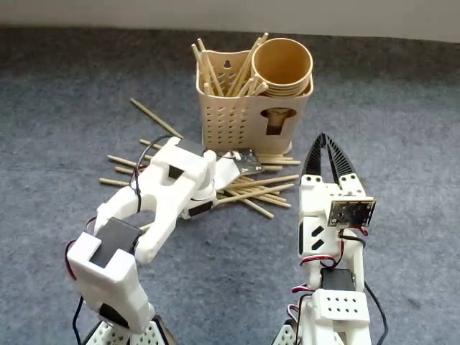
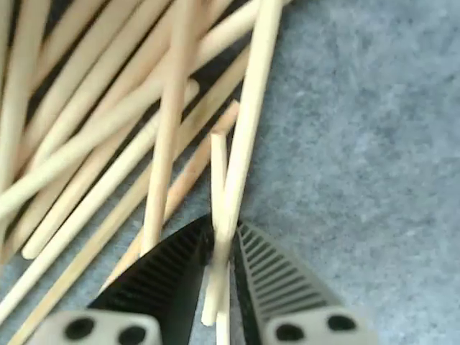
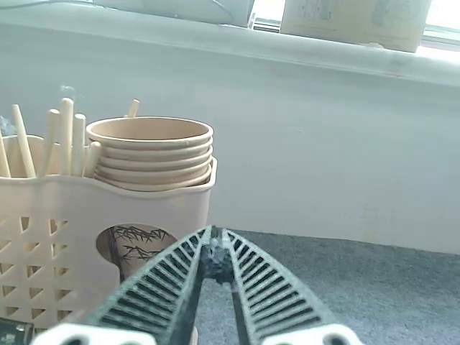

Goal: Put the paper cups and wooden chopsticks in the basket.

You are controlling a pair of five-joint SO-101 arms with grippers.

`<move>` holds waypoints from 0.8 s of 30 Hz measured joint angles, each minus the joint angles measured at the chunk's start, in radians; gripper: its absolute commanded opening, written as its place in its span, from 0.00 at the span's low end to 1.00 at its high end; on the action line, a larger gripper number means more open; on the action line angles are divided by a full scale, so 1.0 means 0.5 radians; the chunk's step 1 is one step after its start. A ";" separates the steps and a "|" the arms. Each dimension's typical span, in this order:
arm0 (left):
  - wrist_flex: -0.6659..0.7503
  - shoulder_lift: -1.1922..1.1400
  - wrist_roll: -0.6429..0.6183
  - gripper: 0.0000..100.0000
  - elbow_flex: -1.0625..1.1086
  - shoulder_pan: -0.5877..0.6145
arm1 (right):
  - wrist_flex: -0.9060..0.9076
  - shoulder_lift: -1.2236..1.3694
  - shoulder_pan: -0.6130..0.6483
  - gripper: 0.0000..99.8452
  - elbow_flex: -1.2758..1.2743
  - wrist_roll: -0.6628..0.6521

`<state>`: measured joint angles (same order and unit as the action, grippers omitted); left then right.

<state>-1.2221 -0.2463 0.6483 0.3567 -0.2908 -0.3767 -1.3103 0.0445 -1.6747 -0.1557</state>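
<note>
The cream slotted basket stands at the back, holding a stack of paper cups and several upright chopsticks. Loose wooden chopsticks lie on the carpet in front of it. My left gripper is down in that pile, shut on two chopsticks that run between its fingers. The right gripper is shut and empty, hovering by the basket's front right corner, facing the basket and cups.
Grey carpet covers the table. More chopsticks are strewn to the left of the basket, near the left arm. A pale wall rises behind the basket.
</note>
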 measured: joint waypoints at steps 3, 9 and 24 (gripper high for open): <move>-0.071 0.000 0.000 0.01 0.000 0.003 | 0.000 0.000 0.000 0.01 0.000 0.000; -0.138 0.000 0.000 0.01 0.003 0.117 | 0.000 0.000 0.000 0.01 0.000 0.000; -0.138 0.491 0.316 0.10 0.528 0.476 | 0.000 0.000 0.000 0.01 0.000 0.000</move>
<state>-1.2912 -0.0008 0.8063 0.6206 -0.0529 -0.3767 -1.3103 0.0445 -1.6747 -0.1557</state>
